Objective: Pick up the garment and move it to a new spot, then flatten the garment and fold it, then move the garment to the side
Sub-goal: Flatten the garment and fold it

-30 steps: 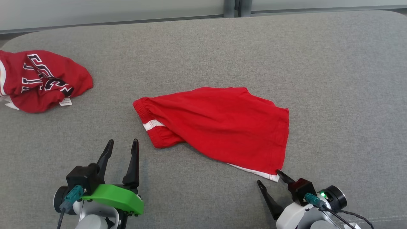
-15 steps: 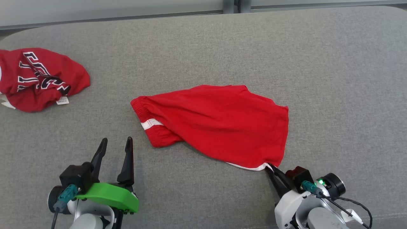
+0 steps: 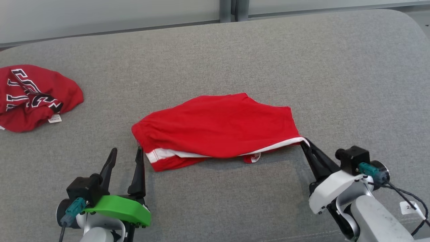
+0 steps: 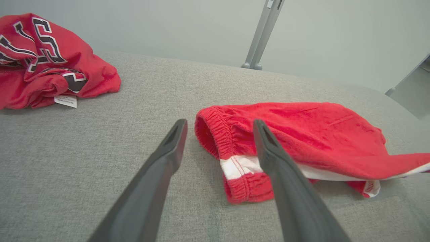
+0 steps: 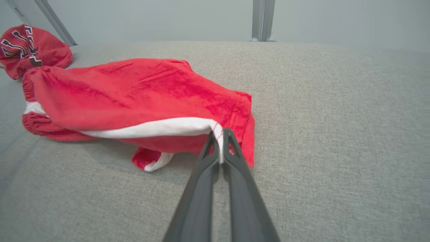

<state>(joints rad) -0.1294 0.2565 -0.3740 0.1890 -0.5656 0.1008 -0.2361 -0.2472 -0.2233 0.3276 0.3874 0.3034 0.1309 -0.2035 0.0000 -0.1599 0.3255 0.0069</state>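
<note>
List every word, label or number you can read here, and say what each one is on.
"2", then a blur: white sticker at the lower right of the head view.
Crumpled red garment: large black-and-white block letters, folded over, so no word reads.
White tag on it: print too small to read.
Red shorts: no lettering to be seen.

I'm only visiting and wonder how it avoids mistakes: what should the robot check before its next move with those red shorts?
1. right gripper shut on a corner of the red shorts: ok.
2. left gripper open: ok.
3. left gripper holding the waistband: not ok, merely beside it.
4. Shorts lying flat: not ok, folded over, near edge lifted.
5. lettered red garment apart from the shorts: ok.
6. Number of layers pinched on the right: cannot tell.
</note>
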